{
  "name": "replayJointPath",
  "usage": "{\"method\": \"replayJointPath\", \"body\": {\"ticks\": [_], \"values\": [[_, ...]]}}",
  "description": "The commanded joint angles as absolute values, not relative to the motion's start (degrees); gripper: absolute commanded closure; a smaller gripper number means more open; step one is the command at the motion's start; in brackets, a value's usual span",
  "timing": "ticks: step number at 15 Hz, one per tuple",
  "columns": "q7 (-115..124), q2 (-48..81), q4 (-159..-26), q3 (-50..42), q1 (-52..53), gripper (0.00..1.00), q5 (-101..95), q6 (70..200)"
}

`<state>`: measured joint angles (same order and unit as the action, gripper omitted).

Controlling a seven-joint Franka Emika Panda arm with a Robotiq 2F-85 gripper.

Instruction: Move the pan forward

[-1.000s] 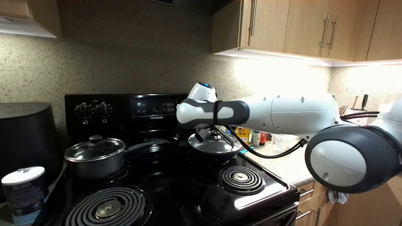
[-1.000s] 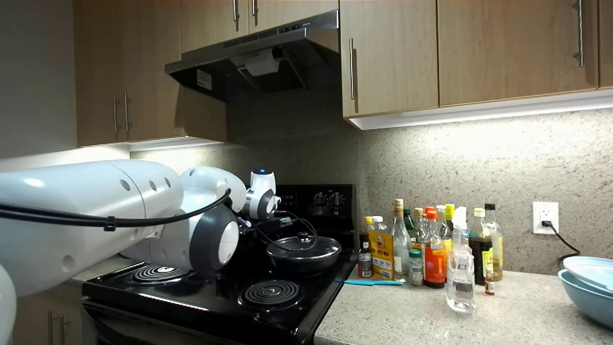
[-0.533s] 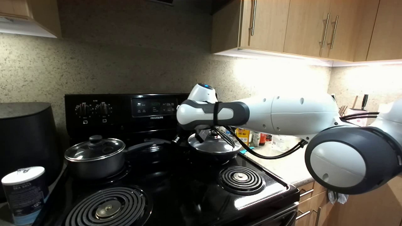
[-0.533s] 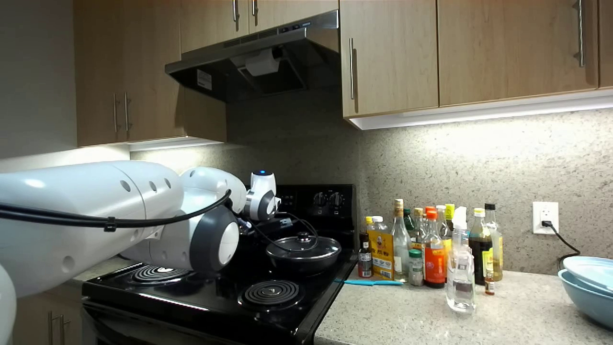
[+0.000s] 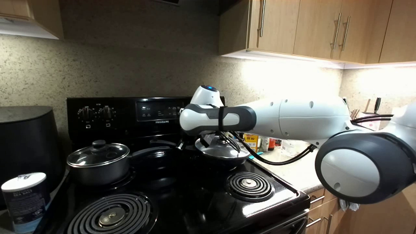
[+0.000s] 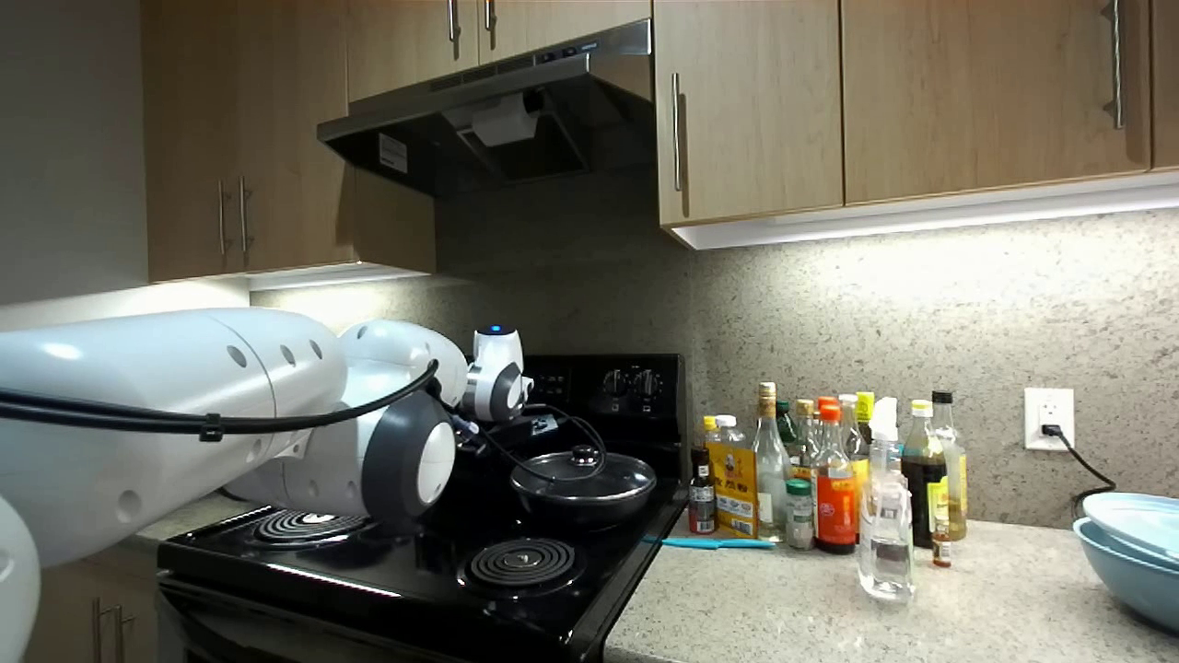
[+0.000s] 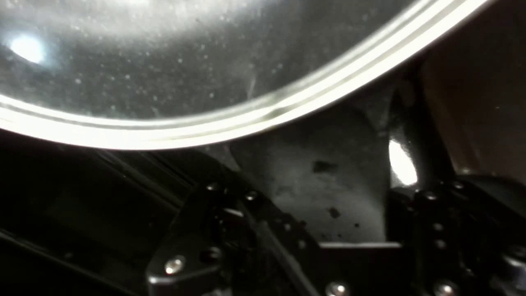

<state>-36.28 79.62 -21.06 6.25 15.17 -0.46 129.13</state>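
Carrying the name FRIGIDAIRE on its back panel (image 5: 130, 125), the black stove (image 5: 182, 198) spreads across an exterior view. Beside it a white-topped canister (image 5: 26, 203) reads SEA SALT; its finer print is too small to make out. A deep, glass-covered grey pot (image 5: 98, 169) stands on the stove's left rear as seen there, and toward the right rear sits the pan (image 5: 219, 153), partly screened by the arm (image 5: 302, 120). Shown too in an exterior view, the counter (image 6: 764, 612) holds a crowd of containers: a yellow box (image 6: 734, 483) with Chinese-looking characters, an orange-labelled bottle (image 6: 835, 506) whose words cannot be read, a green-lidded jar (image 6: 799, 520), a bottle with dark contents (image 6: 918, 488), a clear spray bottle (image 6: 886, 529) and stacked pale blue dishes (image 6: 1133, 575). Left of these the pan is dark, wide and shallow, resting level on the rear of the stove, its domed glass lid (image 6: 599, 474) in place, topped by a black knob (image 6: 584, 454). In the wrist view that lid curves across the top, its metal rim (image 7: 144, 137) glaring white, pale specks scattered over the glass. Lower down stand the dark jaws, a spotted grey surface (image 7: 324, 189) showing between their two sides; they are nearly closed, but whether on something cannot be told.
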Motion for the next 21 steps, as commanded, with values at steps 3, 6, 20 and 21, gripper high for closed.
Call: {"method": "replayJointPath", "body": {"ticks": [3,6,20,21], "values": [[-35.3,76.2,-21.2,5.0,18.9,1.00,-2.9,129.2],[-34.6,75.7,-20.7,4.0,20.4,1.00,-3.9,130.2],[-22.4,72.3,-22.6,6.7,18.4,1.00,0.0,111.0],[-21.5,72.0,-22.6,6.9,18.3,1.00,0.3,109.5]]}}
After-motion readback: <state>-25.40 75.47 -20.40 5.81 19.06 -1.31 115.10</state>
